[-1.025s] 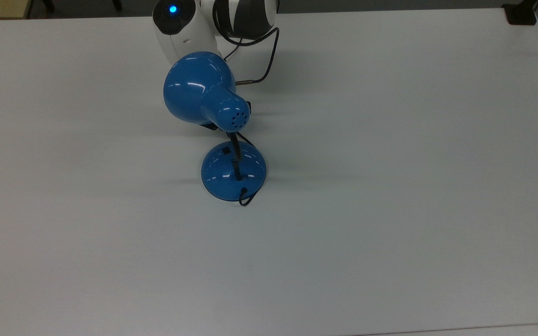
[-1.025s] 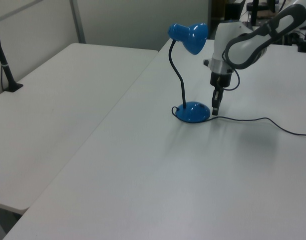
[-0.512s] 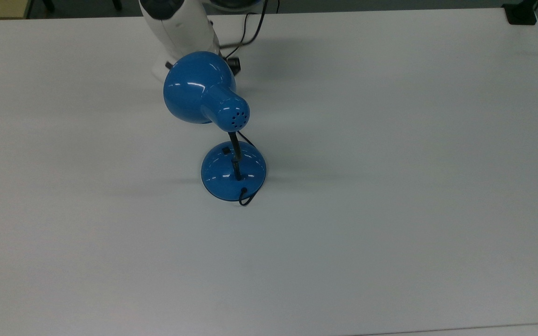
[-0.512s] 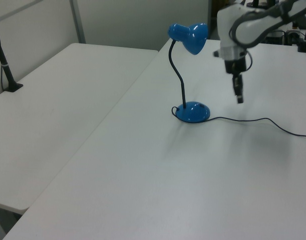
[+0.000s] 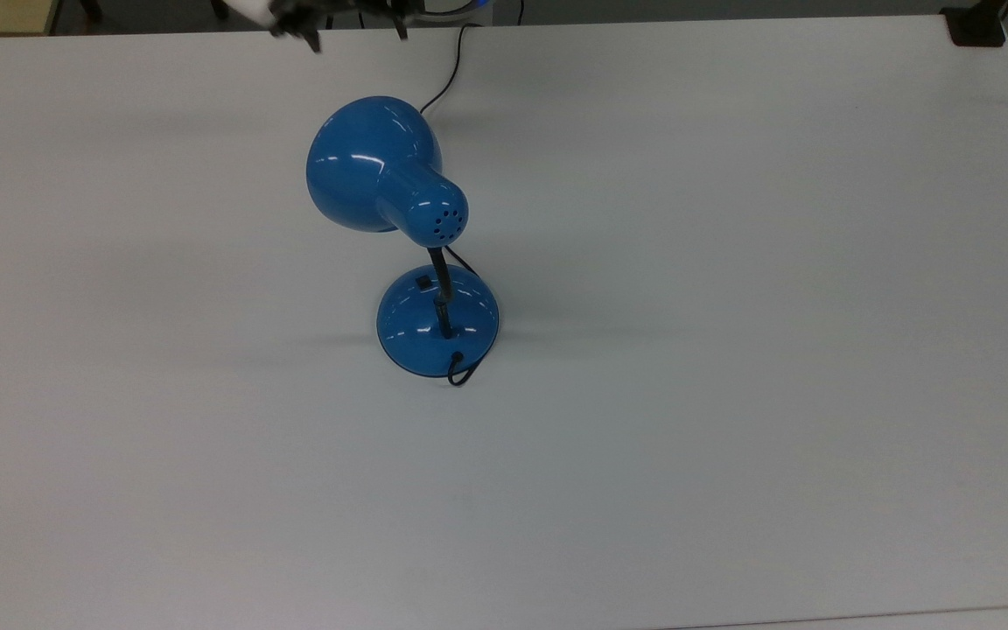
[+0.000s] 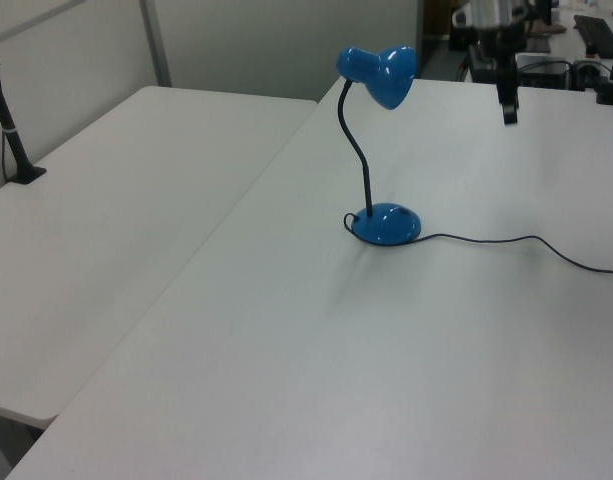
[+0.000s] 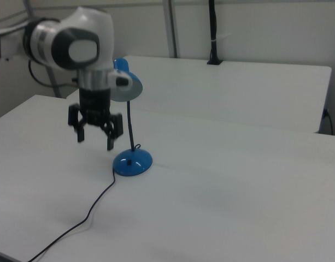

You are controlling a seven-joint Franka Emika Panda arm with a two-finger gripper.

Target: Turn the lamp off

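Note:
The lamp stands upright on the white table (image 5: 731, 394), with its glossy blue shade (image 5: 373, 166), thin black neck and domed blue base (image 5: 438, 322). A small dark switch (image 5: 423, 283) sits on the base's far side in the top view. In the right view the shade (image 7: 126, 82) and base (image 7: 133, 162) sit just right of my gripper (image 7: 94, 139). It hangs open above the table with nothing between its fingers and touches nothing. The gripper (image 5: 353, 31) shows at the top view's upper edge and, in the left view, high behind the lamp as gripper (image 6: 508, 100).
The lamp's black cord (image 6: 516, 240) trails over the table from the base toward the left view's right edge. A second white table (image 6: 136, 200) adjoins, carrying a black post (image 6: 11, 130). A black clamp (image 5: 976, 26) sits at the top view's far right corner.
My gripper has lifted from beside the lamp's base and pulled back toward the table's far edge. The lamp has not moved.

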